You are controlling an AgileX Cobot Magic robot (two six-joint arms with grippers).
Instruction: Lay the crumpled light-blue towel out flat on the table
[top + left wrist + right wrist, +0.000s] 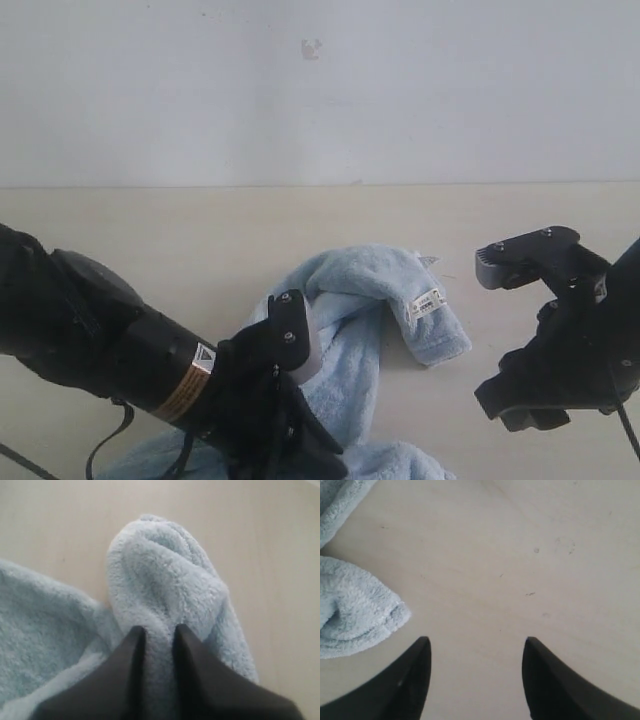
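The crumpled light-blue towel lies bunched on the beige table, with a white tag showing on its right-hand fold. My left gripper reaches down into the towel's near part. In the left wrist view its jaws stand narrow, pinching a raised ridge of the towel. My right gripper hovers to the right of the towel. It is open over bare table, and a rounded towel corner lies off to one side of its fingers.
A white-grey wall rises behind the table's far edge. More towel spreads flat beside the pinched ridge. Bare table lies beyond the towel.
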